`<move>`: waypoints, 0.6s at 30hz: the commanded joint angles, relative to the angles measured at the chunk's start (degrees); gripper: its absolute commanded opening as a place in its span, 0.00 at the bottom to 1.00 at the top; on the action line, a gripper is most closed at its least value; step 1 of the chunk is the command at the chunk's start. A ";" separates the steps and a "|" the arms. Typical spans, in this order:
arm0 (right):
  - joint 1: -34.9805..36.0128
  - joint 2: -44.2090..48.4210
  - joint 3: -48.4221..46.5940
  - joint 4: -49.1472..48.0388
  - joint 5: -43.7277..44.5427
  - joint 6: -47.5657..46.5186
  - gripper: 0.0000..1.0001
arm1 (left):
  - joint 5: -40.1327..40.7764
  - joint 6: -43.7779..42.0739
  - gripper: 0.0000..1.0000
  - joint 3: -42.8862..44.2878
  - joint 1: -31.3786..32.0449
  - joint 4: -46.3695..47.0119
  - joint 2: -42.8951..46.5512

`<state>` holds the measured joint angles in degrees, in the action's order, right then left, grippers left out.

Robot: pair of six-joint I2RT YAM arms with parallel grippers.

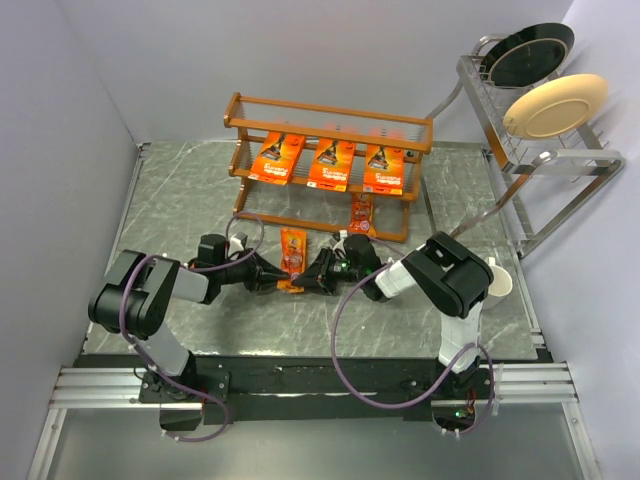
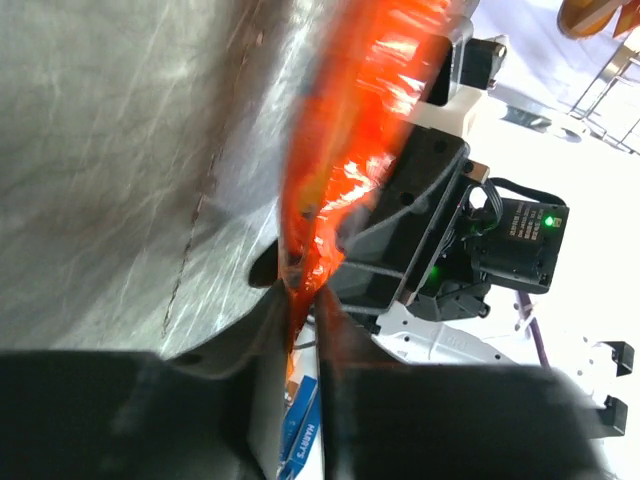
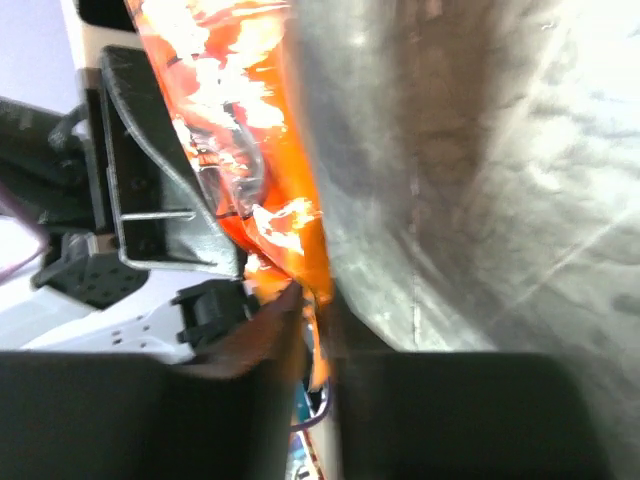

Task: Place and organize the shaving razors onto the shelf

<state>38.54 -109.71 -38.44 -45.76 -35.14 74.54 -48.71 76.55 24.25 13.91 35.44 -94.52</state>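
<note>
A small orange razor pack (image 1: 293,248) stands on edge over the middle of the table, between both grippers. My left gripper (image 1: 283,272) has its fingers pressed together on the pack's lower edge (image 2: 350,150); in the left wrist view that gripper (image 2: 305,295) pinches it. My right gripper (image 1: 312,272) faces it from the other side. In its own view the right gripper (image 3: 318,300) has its jaws closed, and the pack's edge (image 3: 280,225) is pinched between them. The shelf (image 1: 330,110) at the back holds three large packs (image 1: 332,163) on its middle tier. One small pack (image 1: 360,213) is on its lowest tier.
A silver plate rack (image 1: 540,160) stands at the back right with a black plate (image 1: 530,52) and a cream plate (image 1: 555,105). A white cup (image 1: 497,280) sits by the right arm's elbow. Grey walls close in the left and back.
</note>
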 commanded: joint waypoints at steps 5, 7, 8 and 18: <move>-4.78 11.96 -2.27 21.21 -2.04 -18.27 0.57 | 2.40 -8.43 0.06 5.27 0.77 8.05 -2.67; -7.24 16.17 -0.77 22.55 -4.14 -20.83 0.57 | 0.82 -13.50 0.02 9.14 0.94 8.24 -3.91; -7.78 17.41 0.37 24.73 -4.67 -23.71 0.57 | 0.63 -14.58 0.01 9.84 1.12 8.76 -5.05; -9.80 25.07 3.81 30.37 -2.04 -33.14 0.60 | -0.51 -9.85 0.01 5.64 2.87 16.32 0.47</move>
<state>29.63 -85.60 -33.52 -18.81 -38.17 46.92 -47.55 66.72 31.62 16.01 46.15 -99.33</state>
